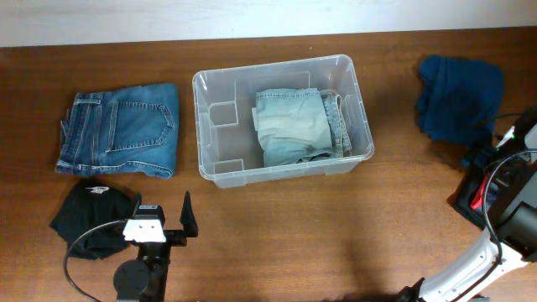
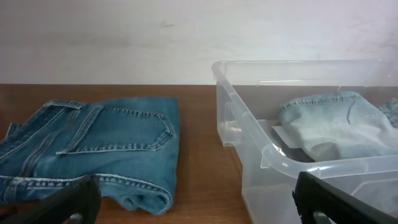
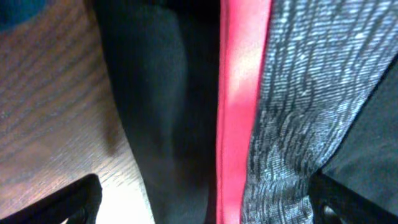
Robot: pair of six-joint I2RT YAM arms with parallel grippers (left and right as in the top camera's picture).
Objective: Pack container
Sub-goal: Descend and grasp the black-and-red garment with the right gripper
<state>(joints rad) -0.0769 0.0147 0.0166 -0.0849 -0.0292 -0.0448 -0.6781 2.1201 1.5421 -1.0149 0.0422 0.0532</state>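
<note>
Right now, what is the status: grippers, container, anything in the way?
Left gripper open, empty. Right gripper open, close over black, red, grey fabric. Container holds pale folded jeans, half free. Nothing over its opening.

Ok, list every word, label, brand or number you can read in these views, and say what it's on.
No text is legible in any view.
On the black garment: a small white print, too small to read.
In the container: a white patch on its floor, mostly hidden under the light jeans, no writing visible.
</note>
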